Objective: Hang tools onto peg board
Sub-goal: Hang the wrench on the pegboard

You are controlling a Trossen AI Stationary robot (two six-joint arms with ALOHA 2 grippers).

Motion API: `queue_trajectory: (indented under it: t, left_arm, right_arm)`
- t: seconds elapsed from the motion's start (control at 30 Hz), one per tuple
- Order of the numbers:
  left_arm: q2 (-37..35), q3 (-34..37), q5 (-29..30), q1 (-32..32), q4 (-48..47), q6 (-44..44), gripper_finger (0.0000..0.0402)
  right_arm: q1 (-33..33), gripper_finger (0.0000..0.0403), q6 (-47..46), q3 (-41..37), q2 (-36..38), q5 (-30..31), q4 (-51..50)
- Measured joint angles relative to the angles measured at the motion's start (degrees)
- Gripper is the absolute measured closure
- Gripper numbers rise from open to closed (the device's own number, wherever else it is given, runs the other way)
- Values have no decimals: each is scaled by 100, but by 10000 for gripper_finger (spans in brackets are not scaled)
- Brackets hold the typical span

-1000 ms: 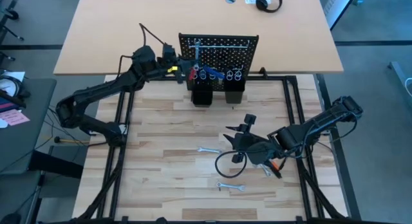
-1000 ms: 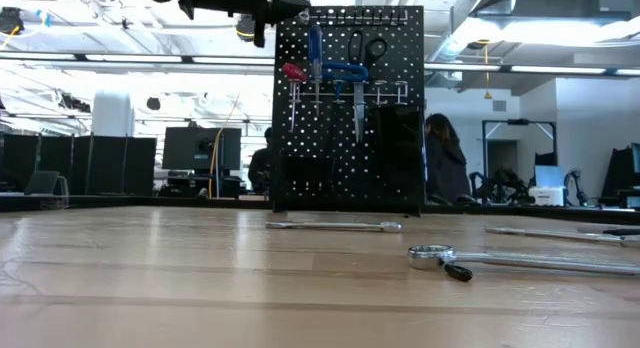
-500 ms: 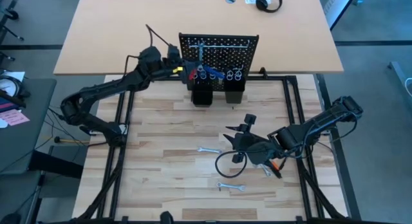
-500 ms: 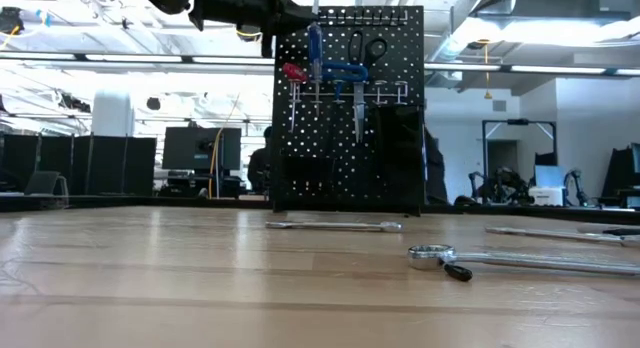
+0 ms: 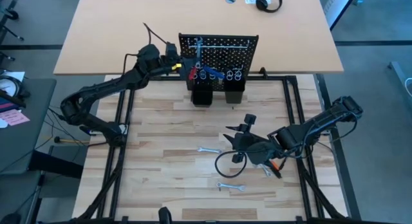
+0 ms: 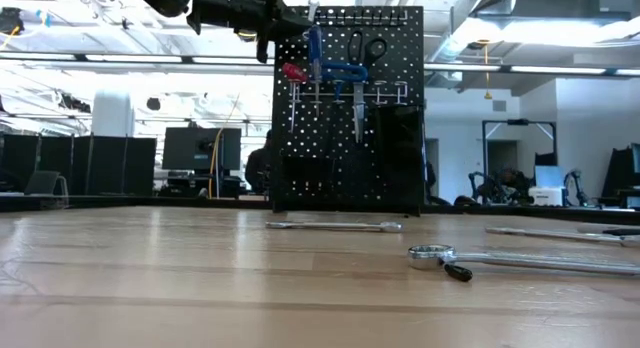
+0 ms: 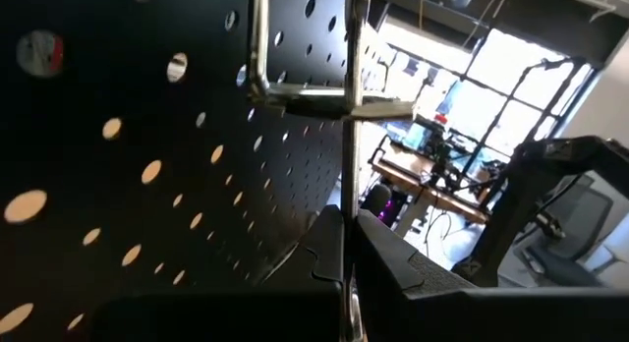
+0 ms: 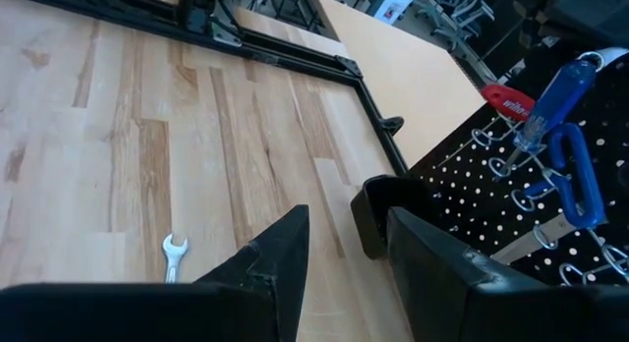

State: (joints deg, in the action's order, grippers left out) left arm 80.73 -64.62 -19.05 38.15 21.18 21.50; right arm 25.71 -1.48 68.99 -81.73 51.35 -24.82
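left wrist view shows it — left gripper [image 7: 349, 234] pinching a silver wrench [image 7: 350, 96].

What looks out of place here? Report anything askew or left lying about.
Nothing looks damaged or spilled. Three silver wrenches lie loose on the wooden table rather than hanging on the peg board. The left gripper, shut on a thin silver tool, is at the board's upper left corner.

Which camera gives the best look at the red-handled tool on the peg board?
The right wrist view: the red-handled tool shows close and clear, its shaft through a ring hook on the peg board. The low view shows it small, side on, beside the left pincer. The high view gives only a red dot. The left wrist view misses it.
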Motion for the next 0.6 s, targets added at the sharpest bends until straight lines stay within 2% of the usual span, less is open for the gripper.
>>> queue_trajectory:
  t: [0.6]
  left_arm:
    - [0, -2, 199, -4, -495, -327, 401]
  right_arm:
    - [-2, 255, 0, 0, 0, 0, 44]
